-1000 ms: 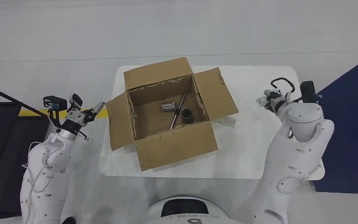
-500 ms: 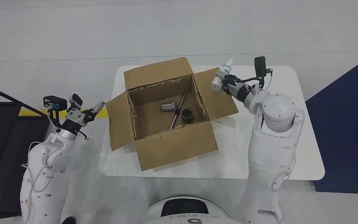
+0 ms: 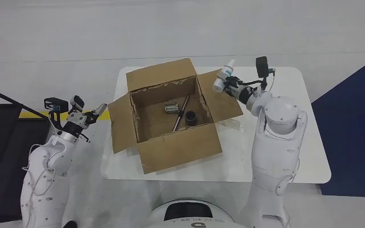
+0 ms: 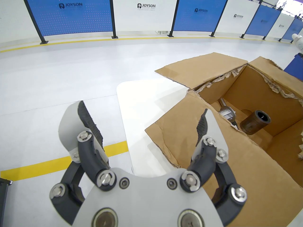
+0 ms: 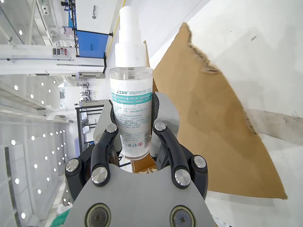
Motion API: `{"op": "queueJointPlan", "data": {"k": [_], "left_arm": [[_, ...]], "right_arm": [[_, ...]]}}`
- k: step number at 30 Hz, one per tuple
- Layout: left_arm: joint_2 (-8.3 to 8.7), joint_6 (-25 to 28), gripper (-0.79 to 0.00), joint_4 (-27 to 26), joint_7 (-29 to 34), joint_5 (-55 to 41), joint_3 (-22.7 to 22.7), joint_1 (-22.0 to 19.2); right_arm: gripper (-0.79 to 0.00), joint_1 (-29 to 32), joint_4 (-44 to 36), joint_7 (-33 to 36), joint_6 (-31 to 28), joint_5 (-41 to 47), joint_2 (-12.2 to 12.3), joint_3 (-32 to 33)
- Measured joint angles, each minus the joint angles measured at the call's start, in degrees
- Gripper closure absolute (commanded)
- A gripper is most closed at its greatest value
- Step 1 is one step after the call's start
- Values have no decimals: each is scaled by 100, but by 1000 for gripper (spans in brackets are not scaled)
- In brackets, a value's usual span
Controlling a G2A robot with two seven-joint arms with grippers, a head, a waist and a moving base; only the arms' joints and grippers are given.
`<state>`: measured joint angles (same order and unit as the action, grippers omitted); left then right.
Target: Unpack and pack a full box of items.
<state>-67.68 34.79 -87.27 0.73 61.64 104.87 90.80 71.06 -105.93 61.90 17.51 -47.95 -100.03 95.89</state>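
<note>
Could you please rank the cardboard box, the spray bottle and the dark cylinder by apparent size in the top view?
cardboard box, by far
spray bottle
dark cylinder
The spray bottle is held nearer the camera, so that gap is unsure.

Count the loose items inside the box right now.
3: a silver cylinder mid-floor, a long rod beside it, a dark sleeve on the rod's other side. The box walls may hide more. Bottle in right gripper not counted.

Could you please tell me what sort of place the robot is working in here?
Probably a large factory or test hall: blue and white partition panels fence the area, a yellow line marks the pale floor, and rows of ceiling lights run overhead.
</note>
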Motion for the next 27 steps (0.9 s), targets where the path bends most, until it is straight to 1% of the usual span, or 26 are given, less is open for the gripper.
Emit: {"op": "queueJointPlan", "data": {"k": [2, 4, 7, 9, 12, 15, 18, 19, 22, 25, 27], "left_arm": [[0, 0, -785, 0, 0, 0, 0, 0], [0, 0, -785, 0, 0, 0, 0, 0], [0, 0, -785, 0, 0, 0, 0, 0], [0, 0, -785, 0, 0, 0, 0, 0], [0, 0, -785, 0, 0, 0, 0, 0], [0, 0, -785, 0, 0, 0, 0, 0], [0, 0, -785, 0, 0, 0, 0, 0], [0, 0, -785, 0, 0, 0, 0, 0], [0, 0, -785, 0, 0, 0, 0, 0], [0, 0, -785, 0, 0, 0, 0, 0], [0, 0, -785, 0, 0, 0, 0, 0]], "right_arm": [[0, -19, -106, 127, -443, -546, 39, -494], [0, -59, -128, 336, -755, -911, 61, -937], [0, -272, 111, 764, -891, -1281, 73, -1620], [0, -484, 380, 983, -975, -1692, 76, -2103], [0, -714, 723, 1124, -924, -2338, 63, -2722], [0, -890, 1061, 1167, -780, -2418, 27, -3138], [0, -1100, 1444, 1331, -599, -2765, -1, -3491], [0, -1161, 1565, 1422, -528, -2894, -8, -3587], [0, -1434, 2091, 1979, -302, -3306, -45, -3877], [0, -1851, 2812, 2586, -241, -3528, -116, -4170], [0, -2030, 3148, 2628, -192, -3516, -168, -4308]]}}
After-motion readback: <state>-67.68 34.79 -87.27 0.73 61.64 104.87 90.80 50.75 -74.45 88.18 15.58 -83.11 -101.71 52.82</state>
